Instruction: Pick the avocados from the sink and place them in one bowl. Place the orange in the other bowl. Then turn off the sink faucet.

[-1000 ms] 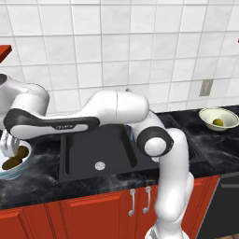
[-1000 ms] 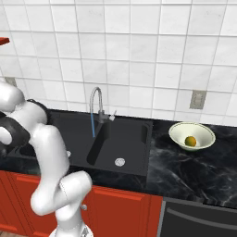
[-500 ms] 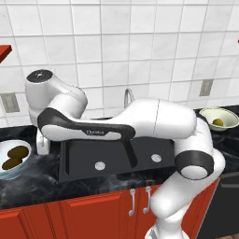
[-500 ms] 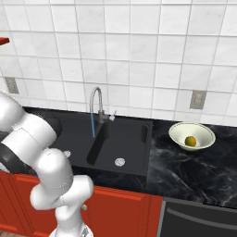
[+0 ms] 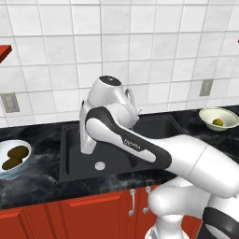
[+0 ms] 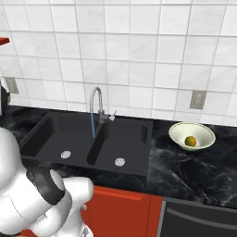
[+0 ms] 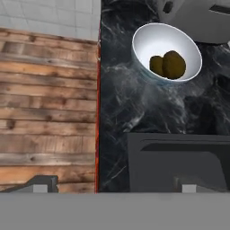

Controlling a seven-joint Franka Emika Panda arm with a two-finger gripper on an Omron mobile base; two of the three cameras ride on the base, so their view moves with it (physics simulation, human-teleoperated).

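**Faucet lever lies right of the hand, at the far rim**

Faucet is what remains for you: it stands at the far rim of the sink, over the divider between the two basins, and a blue stream falls from its spout, so I judge the water is on. Its small lever juts out to the right of the stem, pointing right and slightly up. Both avocados lie touching in the pale bowl on the counter left of the sink, and the orange sits in the cream bowl well to the right.

Your hand camera looks down on the pale bowl, the left counter and the near left corner of the sink, so the lever lies to the right and farther back from the gripper. Expect to swing right across the left basin. The arm's upper link crosses in front of the tap in the left base view. The gripper is spread open.
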